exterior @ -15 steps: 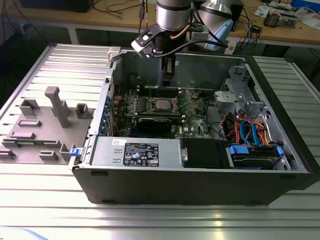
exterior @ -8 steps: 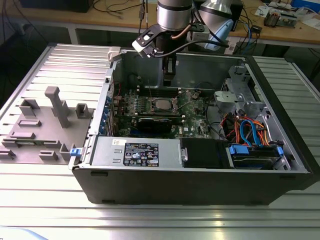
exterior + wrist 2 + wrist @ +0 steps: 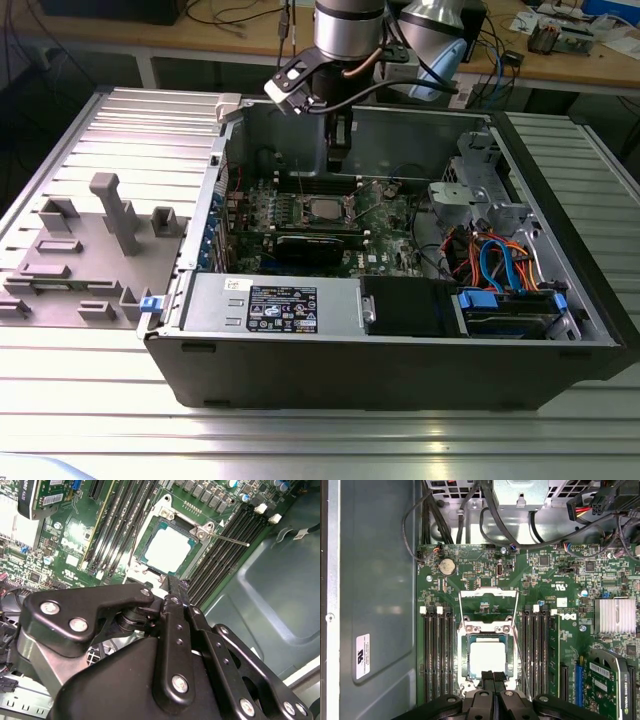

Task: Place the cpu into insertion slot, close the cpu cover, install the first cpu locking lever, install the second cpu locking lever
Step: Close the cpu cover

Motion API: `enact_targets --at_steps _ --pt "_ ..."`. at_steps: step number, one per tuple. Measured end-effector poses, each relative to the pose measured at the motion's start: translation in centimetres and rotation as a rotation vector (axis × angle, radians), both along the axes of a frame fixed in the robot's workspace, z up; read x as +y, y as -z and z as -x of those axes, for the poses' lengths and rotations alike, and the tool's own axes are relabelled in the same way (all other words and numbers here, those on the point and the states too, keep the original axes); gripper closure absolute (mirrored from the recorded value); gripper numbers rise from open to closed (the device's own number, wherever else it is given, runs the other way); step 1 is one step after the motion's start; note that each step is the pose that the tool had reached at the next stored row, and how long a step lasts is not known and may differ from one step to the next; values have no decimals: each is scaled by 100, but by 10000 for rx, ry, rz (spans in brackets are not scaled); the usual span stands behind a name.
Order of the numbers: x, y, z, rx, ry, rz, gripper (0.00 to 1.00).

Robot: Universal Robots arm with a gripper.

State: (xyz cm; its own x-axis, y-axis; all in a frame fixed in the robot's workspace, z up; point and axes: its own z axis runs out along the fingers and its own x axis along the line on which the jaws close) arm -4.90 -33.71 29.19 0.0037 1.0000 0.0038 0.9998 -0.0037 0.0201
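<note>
First wrist view, cpu point(image 3: 487, 666): lies flat in the slot point(image 3: 463, 657), silver top up, its green edge showing all round.
Slot: mid-board, between two banks of memory slots point(image 3: 437, 655).
Cover point(image 3: 488, 593): looks swung open, its frame standing back on the hinge side and not over the cpu.
Lever point(image 3: 230, 539): a thin rod in the second wrist view, sticking out beside the slot over the memory slots; it seems unlatched.
Risk: if the cpu is not fully seated, bringing the cover down would pinch it and could bend socket pins. An off-centre push on the thin frame could let the tips slide onto the chip or snag the loose rod.
Gripper point(image 3: 491, 674): fingers pressed together, holding nothing. The tips sit over the slot's edge opposite the cover, with the cpu just beyond them.
Exterior view: the gripper point(image 3: 338, 160) hangs above the board point(image 3: 390, 212), seemingly clear of the cpu point(image 3: 322, 210); contact cannot be told.
</note>
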Motion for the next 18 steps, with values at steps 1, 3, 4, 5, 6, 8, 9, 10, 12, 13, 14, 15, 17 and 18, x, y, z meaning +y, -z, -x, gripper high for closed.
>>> enact_targets --at_steps 1,3,4,5,6,8,9,10,12,13,14,15,17,18 --pt "0 -6 0 0 0 0 89" --pt "0 -44 0 0 0 0 89" --pt "0 -60 0 0 0 0 89" --pt "0 -70 0 0 0 0 89" --pt "0 -85 0 0 0 0 89" --pt "0 -112 0 0 0 0 89" --pt "0 -128 0 0 0 0 89" --pt "0 -137 0 0 0 0 89" --pt "0 -152 0 0 1 -1 89" --pt "0 -160 0 0 0 -1 89" --pt "0 -165 0 0 0 -1 89" --pt "0 -165 0 -1 0 -2 89" --pt "0 -166 0 -1 0 -2 89" --pt "0 -167 0 0 0 0 89"
